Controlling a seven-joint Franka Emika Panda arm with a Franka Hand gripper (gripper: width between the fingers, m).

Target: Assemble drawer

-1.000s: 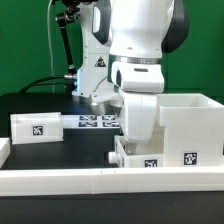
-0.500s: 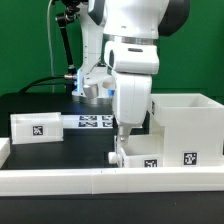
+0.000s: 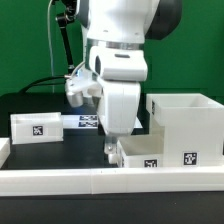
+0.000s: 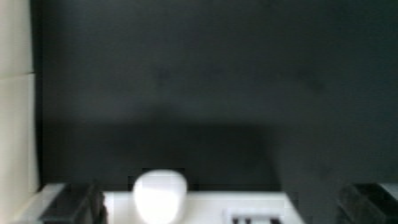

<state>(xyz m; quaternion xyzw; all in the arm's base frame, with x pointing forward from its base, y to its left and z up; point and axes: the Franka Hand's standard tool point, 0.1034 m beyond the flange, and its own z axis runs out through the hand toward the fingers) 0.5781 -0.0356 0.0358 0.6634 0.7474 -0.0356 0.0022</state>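
Drawer parts, exterior view: the casing (image 3: pixel 185 122) stands on the table (image 3: pixel 40 155) at that view's right. The front tray (image 3: pixel 150 155) lies just beside it, close behind the rail (image 3: pixel 70 180). The left tray (image 3: pixel 35 127) sits well apart, near the marker board (image 3: pixel 90 122). My claw (image 3: pixel 111 150) hangs at the front tray's left end. Wrist view: my claw (image 4: pixel 222 203) is spread wide, fingers (image 4: pixel 71 203) gripping nothing. The knob (image 4: pixel 160 194) lies between them, touched by neither.
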